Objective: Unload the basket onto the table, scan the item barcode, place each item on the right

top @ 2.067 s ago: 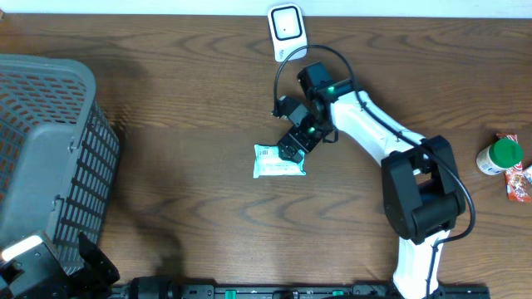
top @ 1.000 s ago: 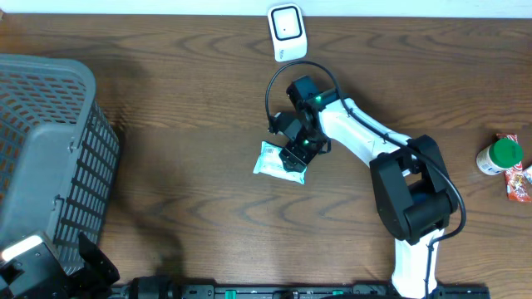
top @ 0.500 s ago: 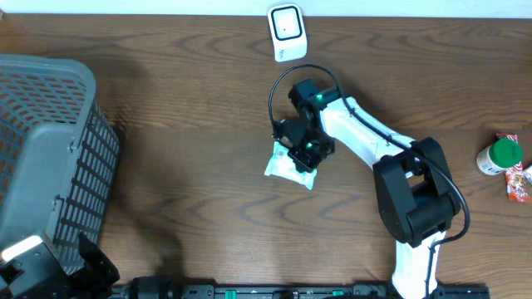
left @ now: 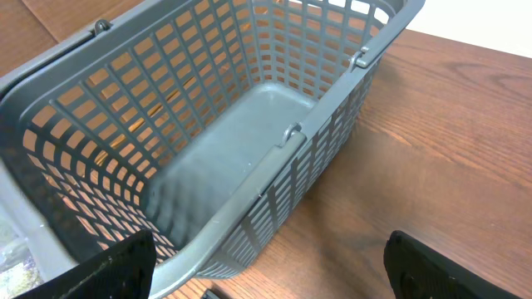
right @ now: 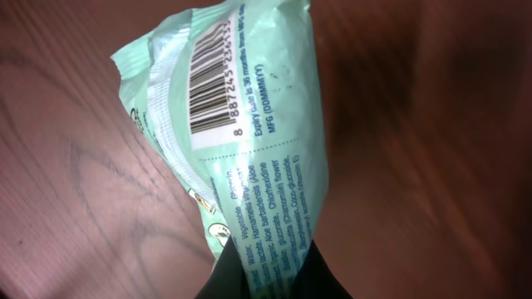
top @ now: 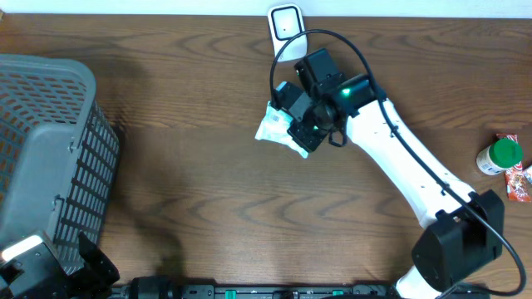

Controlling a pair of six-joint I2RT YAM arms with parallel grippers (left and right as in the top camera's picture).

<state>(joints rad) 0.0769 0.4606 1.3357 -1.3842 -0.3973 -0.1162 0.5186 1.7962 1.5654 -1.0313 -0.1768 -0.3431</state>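
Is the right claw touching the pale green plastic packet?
Touching. The right wrist view shows the right claw pinching the pale green plastic packet at its lower edge.

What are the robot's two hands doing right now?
Left gripper: open, holding nothing.
Right gripper: shut on the green packet.

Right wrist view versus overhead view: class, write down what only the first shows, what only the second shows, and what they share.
Only the right wrist view: the barcode and printed text on the packet. Only the overhead view: the white scanner, the grey basket, the green-capped bottle. Both: the pale green packet pinched in the right fingers, over the wooden table.
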